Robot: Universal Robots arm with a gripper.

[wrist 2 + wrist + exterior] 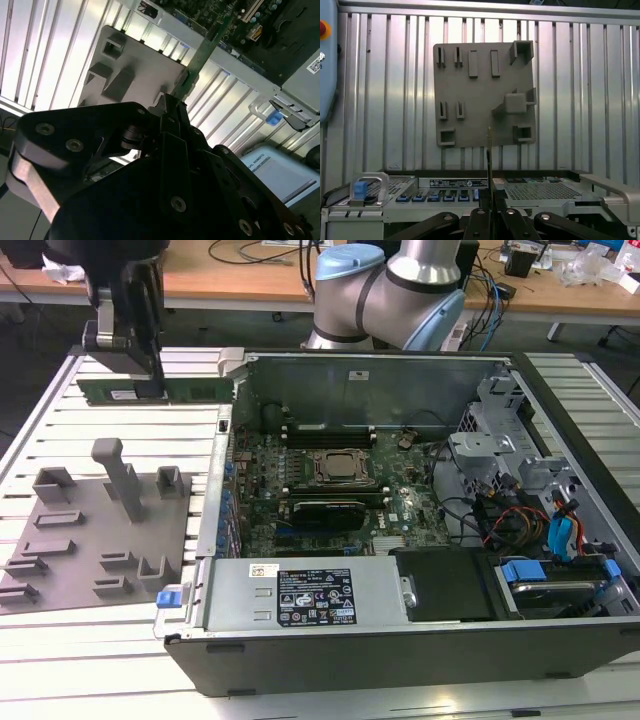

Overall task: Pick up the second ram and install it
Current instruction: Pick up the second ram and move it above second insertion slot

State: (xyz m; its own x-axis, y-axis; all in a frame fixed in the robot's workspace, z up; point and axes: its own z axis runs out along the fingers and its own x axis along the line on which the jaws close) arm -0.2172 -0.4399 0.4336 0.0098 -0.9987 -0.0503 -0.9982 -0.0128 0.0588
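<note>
"Exterior view first: where is the second ram [195, 390], that long, thin green circuit-board stick?"

"Held in the air at the exterior view's left, lying level. It is above the silver slatted desk [100, 660] and just outside the wall of the open black computer case [400, 665]. The black gripper [148, 385] is clenched on it near its middle."

"Is it clear of the grey plastic holder tray [90, 540]?"

"Yes, it is well above it. In the second wrist view the stick [202, 50] juts out from the gripper [172, 107] towards the case. In the first wrist view it shows edge-on [489, 145] above the gripper [490, 220], with the tray [470, 100] beyond."

"So which step is this?"

"I'd judge the pick-up done and the carry under way. Nothing of the install shows yet."

"What would the move to the board call for?"

"My reading is that the stick has to pass over the case wall without clipping it. Then its long edge must line up with one of the long black slots [330, 435] beside the metal CPU socket [338, 466]. It should go down straight, with even pressure. I cannot tell which slot is free."
</note>
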